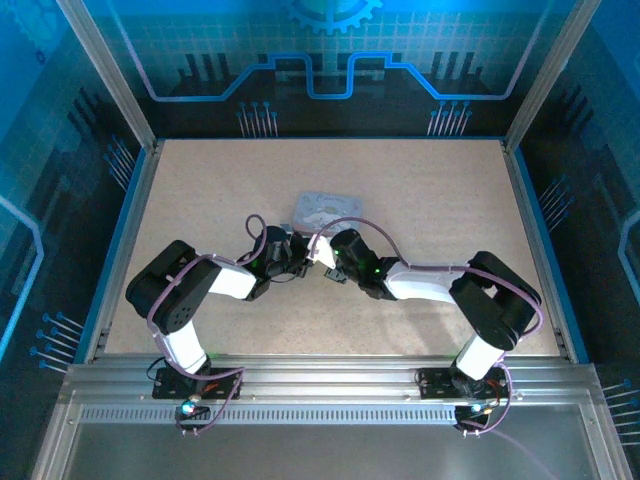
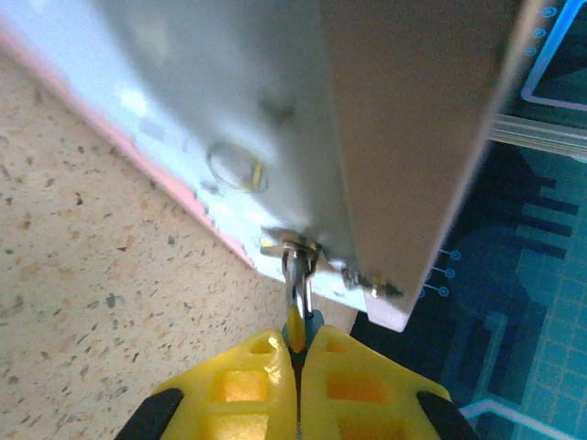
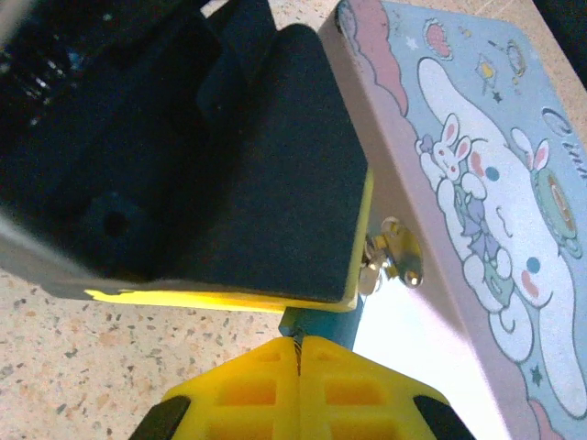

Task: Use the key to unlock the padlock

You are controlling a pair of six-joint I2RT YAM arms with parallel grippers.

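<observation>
left tool (image 2: 298,348): clenched on the padlock (image 2: 296,328); the blue-green body is pinched between the yellow fingertips.
padlock: its silver shackle (image 2: 297,286) stands out at 12 o'clock from the fingertips and is threaded through the hasp (image 2: 292,246) on the tin (image 2: 394,137).
right tool (image 3: 300,341): clenched, yellow fingertips pressed together; the blue padlock body touches them at 12 o'clock, under the left tool's black pad (image 3: 275,165).
key: cannot tell it apart; only a thin dark sliver shows at the right tool's seam.
tin: cartoon lid up, mid tabletop (image 1: 430,190), at 12 o'clock from where the two tools meet in the top view.
</observation>
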